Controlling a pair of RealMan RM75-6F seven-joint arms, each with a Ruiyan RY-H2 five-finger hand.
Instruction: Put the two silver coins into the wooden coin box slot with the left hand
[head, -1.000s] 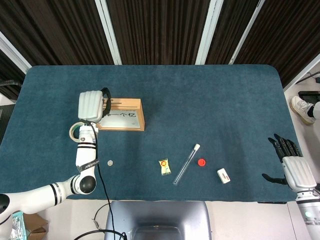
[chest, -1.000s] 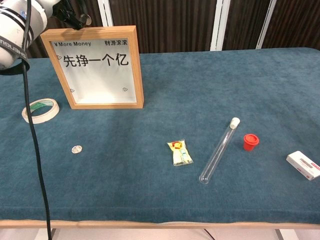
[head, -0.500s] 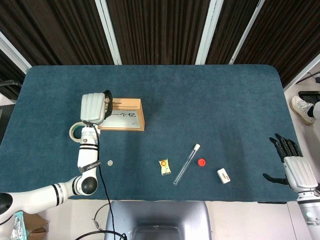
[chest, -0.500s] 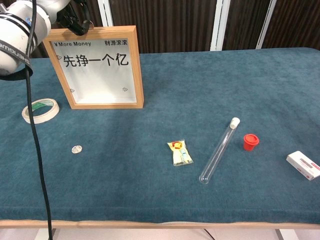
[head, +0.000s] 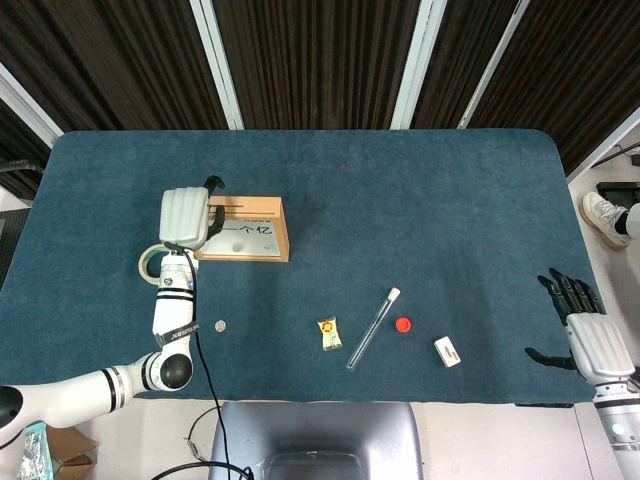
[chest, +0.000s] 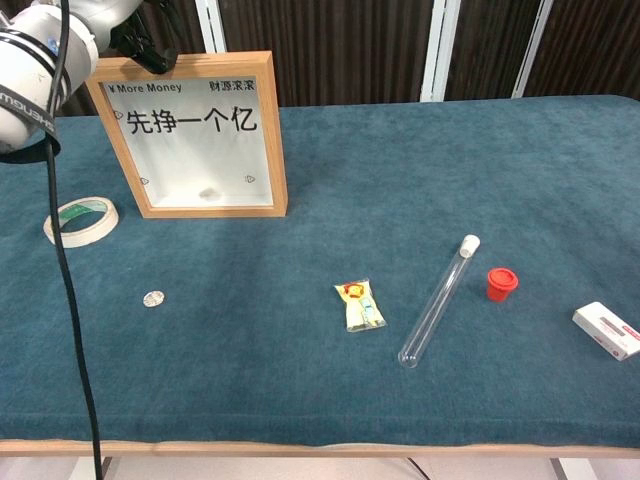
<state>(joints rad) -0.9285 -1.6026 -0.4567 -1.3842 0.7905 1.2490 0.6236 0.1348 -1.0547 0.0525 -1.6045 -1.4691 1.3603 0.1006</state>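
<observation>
One silver coin (chest: 209, 193) is showing blurred behind the window of the wooden coin box (chest: 190, 134), low in its middle; the other silver coin (chest: 153, 298) is lying on the blue tabletop (chest: 420, 170) near the tape roll (chest: 80, 221). The left hand (head: 185, 216) is hovering at the box's top left corner; its grip cannot be told. The right hand (head: 583, 325) is resting, fingers spread, holding nothing, at the table's right edge.

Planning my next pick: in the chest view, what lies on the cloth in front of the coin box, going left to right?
Tape roll → silver coin → yellow sachet → test tube → red cap → white box.
</observation>
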